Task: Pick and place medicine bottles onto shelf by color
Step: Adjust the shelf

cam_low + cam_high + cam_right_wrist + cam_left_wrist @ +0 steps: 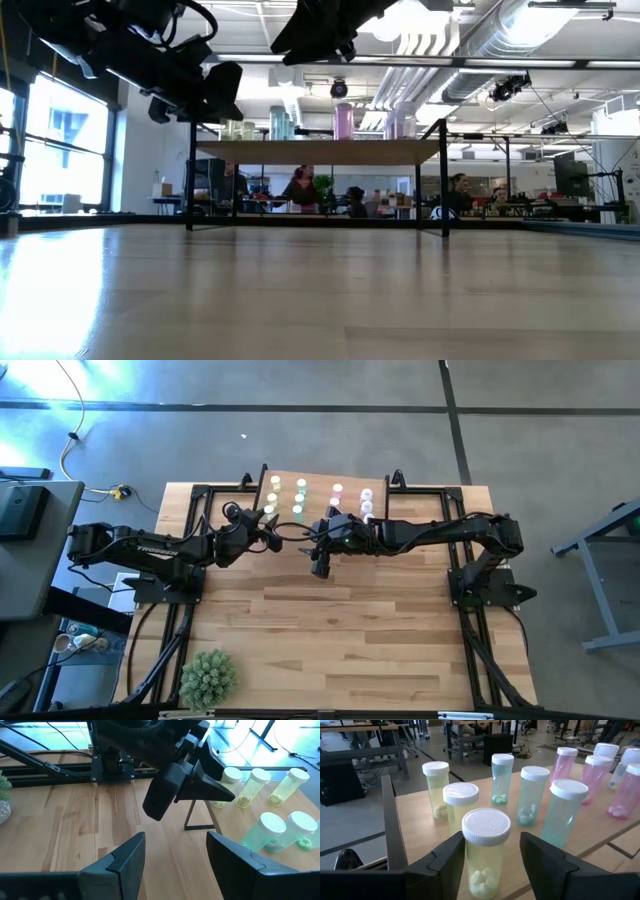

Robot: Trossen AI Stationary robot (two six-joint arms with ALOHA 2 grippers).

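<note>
Left gripper (492, 857) at the shelf's near left corner, fingers (447, 857) spread on either side of a yellow bottle (484, 852), small gaps visible on both sides: released, not clamped. Bottle upright on the shelf (425, 827), white cap on, pale tablets at the bottom.

Beyond it in the left wrist view: two more yellow bottles (460, 805), three green bottles (532, 795), pink bottles (565, 765) farther along, three of them, one cut by the frame edge. All upright, white-capped, grouped by colour. No label or print legible on any bottle.

Right gripper (175, 855) over bare tabletop (75, 815) just in front of the shelf, fingers wide apart, nothing between them. Same view: left arm's wrist in front, three yellow bottles and three green ones on the shelf behind.

High view: shelf (285, 478) at the table's far edge, middle; both grippers meeting in front of it. Pale lettering along the left arm (140, 545), too small to read. One spiky green potted plant (208, 678) at the near left corner of the table.

Low view: people seated in the room beyond.
</note>
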